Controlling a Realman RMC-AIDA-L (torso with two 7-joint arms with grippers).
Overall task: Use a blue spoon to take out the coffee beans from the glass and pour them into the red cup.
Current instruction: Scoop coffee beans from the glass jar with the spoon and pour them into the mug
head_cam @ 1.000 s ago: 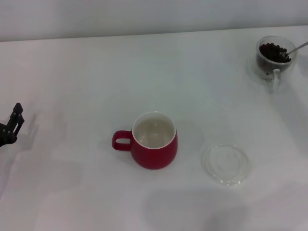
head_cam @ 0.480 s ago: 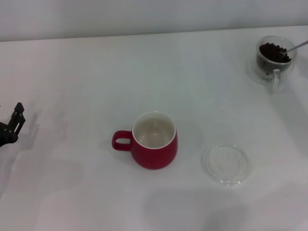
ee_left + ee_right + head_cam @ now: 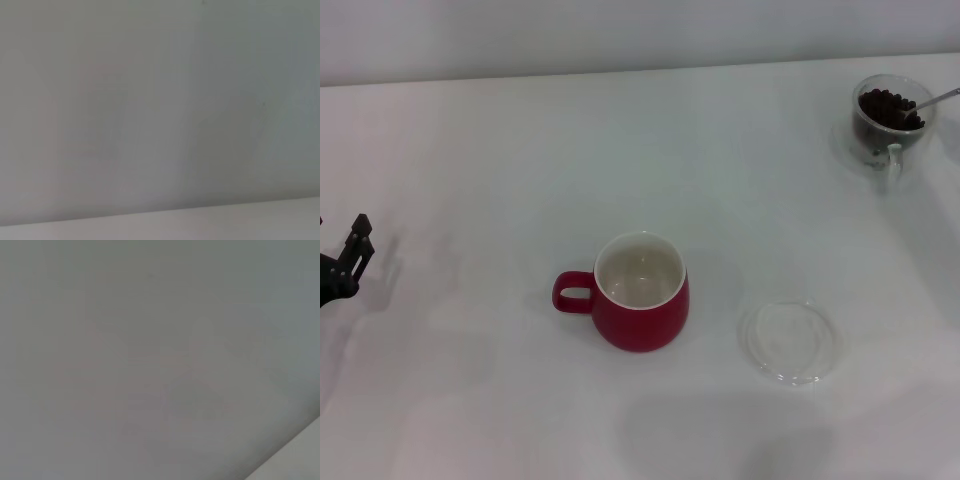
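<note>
One spoon only, the blue spoon [image 3: 932, 101], silver neck showing; bowl end sits down in the glass [image 3: 891, 125] among the coffee beans [image 3: 887, 107], shaft leaning up and out over the rim toward the worktop's right edge, long axis roughly left-right w/ the handle end higher. Handle tip runs out of the head view, so its colour can't be checked. Glass stands upright near the far right corner of the worktop [image 3: 500, 160], its small clear side handle pointing toward the front edge. Beans fill the upper part as a dark heap.

Red cup [image 3: 640, 291] upright around mid-worktop, a bit toward the front, loop handle pointing at the left edge, white inside w/ no beans seen. Clear flat dish [image 3: 790, 340] lies to its right, near but not touching, closer to the front edge.

Left gripper [image 3: 348, 262] at the left edge of the worktop, well apart from the cup, touching nothing seen; can't tell how far its fingers are spread. Right gripper not seen in any view. Both wrist views show only plain pale surface.

Open room: wide bare stretch btw cup and glass, and across the whole left half and far edge.
</note>
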